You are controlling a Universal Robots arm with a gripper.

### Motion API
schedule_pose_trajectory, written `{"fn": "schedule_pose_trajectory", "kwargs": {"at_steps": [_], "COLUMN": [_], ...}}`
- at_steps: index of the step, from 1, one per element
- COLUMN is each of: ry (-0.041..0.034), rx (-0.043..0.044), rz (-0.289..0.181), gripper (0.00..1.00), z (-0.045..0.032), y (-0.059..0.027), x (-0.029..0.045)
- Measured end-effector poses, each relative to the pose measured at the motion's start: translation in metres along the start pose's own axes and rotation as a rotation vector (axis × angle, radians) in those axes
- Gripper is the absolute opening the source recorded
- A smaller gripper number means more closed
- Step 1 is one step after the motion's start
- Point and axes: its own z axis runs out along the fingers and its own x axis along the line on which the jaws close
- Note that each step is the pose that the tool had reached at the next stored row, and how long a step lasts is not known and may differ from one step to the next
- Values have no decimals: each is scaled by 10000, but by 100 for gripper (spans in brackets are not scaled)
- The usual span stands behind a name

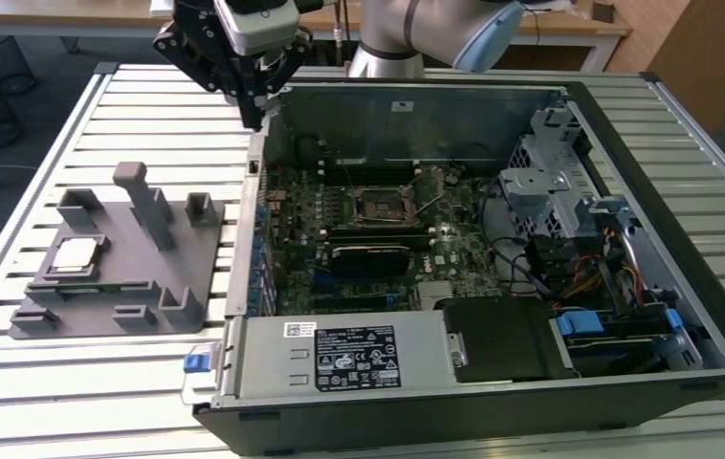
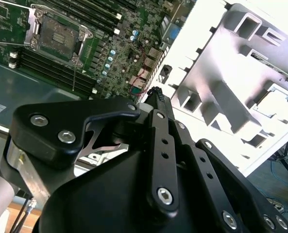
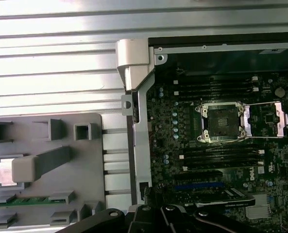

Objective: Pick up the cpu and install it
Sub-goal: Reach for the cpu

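Cpu (image 1: 76,253) sits in grey holder (image 1: 133,275); empty gripper (image 1: 255,117), pressed together, hangs well apart.

We see our arm (image 1: 395,38) coming in from twelve o'clock in the exterior view, and the gripper (image 1: 256,120) hangs out at eleven o'clock, pointing downward, fingers (image 2: 158,111) pressed together, gripping nothing.

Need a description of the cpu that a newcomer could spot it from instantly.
On the slatted table, to the exterior view's left of the open computer case, sits a grey holder. The cpu lies flat in its square recess: the one silvery-white square there, unlike the long green memory stick beside it.
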Motion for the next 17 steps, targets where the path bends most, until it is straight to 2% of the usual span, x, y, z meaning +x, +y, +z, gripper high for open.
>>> {"fn": "schedule_pose_trajectory", "kwargs": {"at_steps": [17], "ry": [1], "rx": [0], "rz": [0], "gripper": [11], "z": [2], "y": [-13], "x": [173]}}
